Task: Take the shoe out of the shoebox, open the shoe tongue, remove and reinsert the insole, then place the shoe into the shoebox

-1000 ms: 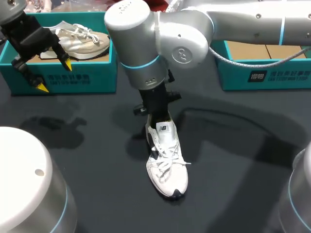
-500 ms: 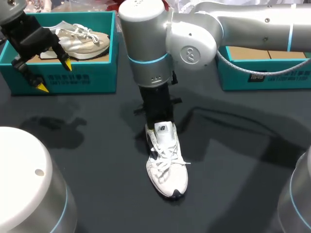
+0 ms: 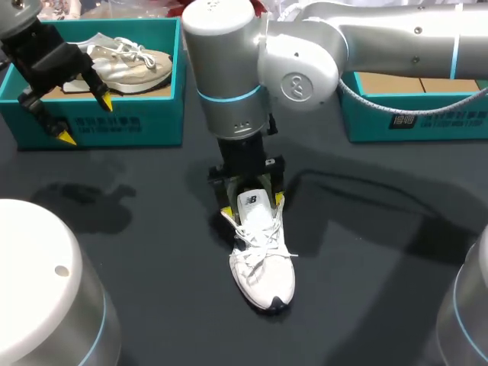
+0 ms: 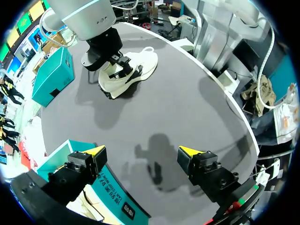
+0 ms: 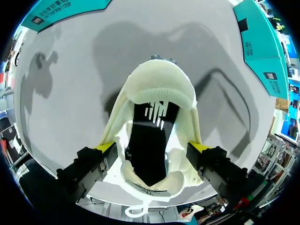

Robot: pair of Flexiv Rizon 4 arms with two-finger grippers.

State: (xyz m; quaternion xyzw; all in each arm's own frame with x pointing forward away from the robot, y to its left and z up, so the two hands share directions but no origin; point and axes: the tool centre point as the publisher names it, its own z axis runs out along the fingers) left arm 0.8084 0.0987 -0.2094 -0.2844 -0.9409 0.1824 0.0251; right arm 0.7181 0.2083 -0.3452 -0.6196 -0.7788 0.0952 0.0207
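Your right tool [image 3: 252, 204] stands spread wide inside the white shoe's [image 3: 263, 267] collar on the worktop [image 3: 152, 252], a tip pushing each side outward, gripping nothing. Your left tool [image 3: 86, 120] gapes empty, well apart from the shoe.

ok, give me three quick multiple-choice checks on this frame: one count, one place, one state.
1. Count of teal shoeboxes in the head view: A one, B two, C three.
2. The white sneaker sits: A inside a shoebox, B on the dark table, C lifted in the air.
3. The left end effector is: A open and empty, B shut on a lace, C shut on an insole.
Key: 1 B, one box at each far side of the table. 2 B, its sole rests on the table, with the right end effector over its heel. 3 A, its yellow tips stand apart with nothing between them.
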